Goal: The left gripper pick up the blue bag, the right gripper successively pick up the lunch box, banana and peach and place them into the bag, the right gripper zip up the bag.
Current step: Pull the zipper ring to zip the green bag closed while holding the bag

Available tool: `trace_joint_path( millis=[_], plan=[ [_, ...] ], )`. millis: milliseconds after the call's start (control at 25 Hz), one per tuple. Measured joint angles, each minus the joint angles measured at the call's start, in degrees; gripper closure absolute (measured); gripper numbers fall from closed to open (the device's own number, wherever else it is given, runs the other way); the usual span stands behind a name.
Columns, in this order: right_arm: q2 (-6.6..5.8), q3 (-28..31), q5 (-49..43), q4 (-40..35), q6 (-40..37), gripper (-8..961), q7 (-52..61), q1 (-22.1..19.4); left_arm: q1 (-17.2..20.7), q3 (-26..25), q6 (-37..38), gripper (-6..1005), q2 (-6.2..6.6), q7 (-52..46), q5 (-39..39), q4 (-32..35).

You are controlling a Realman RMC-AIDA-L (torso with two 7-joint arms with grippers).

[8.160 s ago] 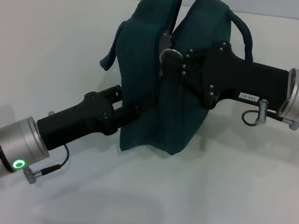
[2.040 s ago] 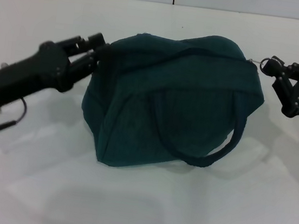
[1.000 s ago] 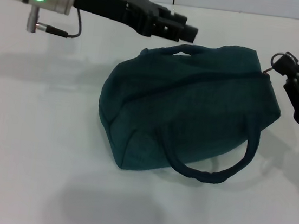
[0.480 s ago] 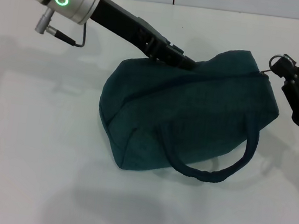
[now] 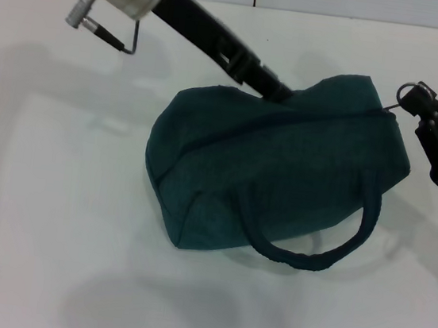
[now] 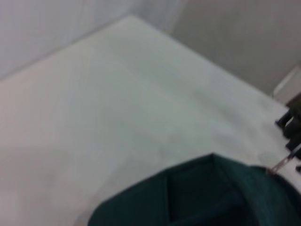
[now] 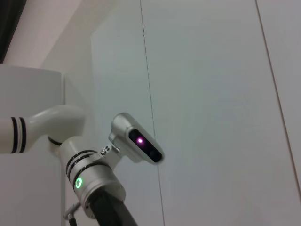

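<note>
The blue bag (image 5: 274, 167) lies on its side on the white table (image 5: 53, 216), near the middle of the head view, with one padded loop handle (image 5: 317, 240) drooping over its near face onto the tabletop. The left gripper (image 5: 274, 91) reaches down from the upper left on its black arm and meets the bag's upper far edge, where its tip sinks behind the fabric (whether its fingers are apart or together cannot be told). The right gripper (image 5: 422, 105) sits at the bag's right end, beside the top corner, its black fingers closed on the silver ring pull (image 5: 406, 94) of the zipper. In the left wrist view, the bag's teal fabric (image 6: 202, 197) fills the lower part of the picture, the ring pull's metal link (image 6: 281, 163) shows at its far corner, and the dark shape of the right gripper appears just beyond. The right wrist view shows a pale wall (image 7: 211, 94) and the left arm's silver cuff with its green ring light (image 7: 79, 182).
</note>
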Motion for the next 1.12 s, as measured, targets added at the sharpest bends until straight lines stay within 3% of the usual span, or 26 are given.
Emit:
trace_joint_path(
  millis=[280,680,760,1120],
  plan=[
    [0.06,0.28,0.15,0.94,-1.04,929,-0.03,-0.29,-3.89,2.74,0.09,489,-0.06,-3.06,4.18,-2.72],
    [0.06,0.43,0.16,1.34,-1.65,929,-0.07,-0.31,-4.21,2.2,3.05,524,0.18,-3.35,1.49,-2.53],
    [0.06,0.47,0.17,1.34,-1.65,929,-0.04,-0.31,-4.18,2.18,5.61,766,0.51,-3.37,-0.53,-2.54],
    [0.06,0.45,0.25,1.33,-1.65,928,-0.06,-0.13,-4.49,1.67,7.43,801,1.56,-4.86,-2.87,-2.12]
  ],
)
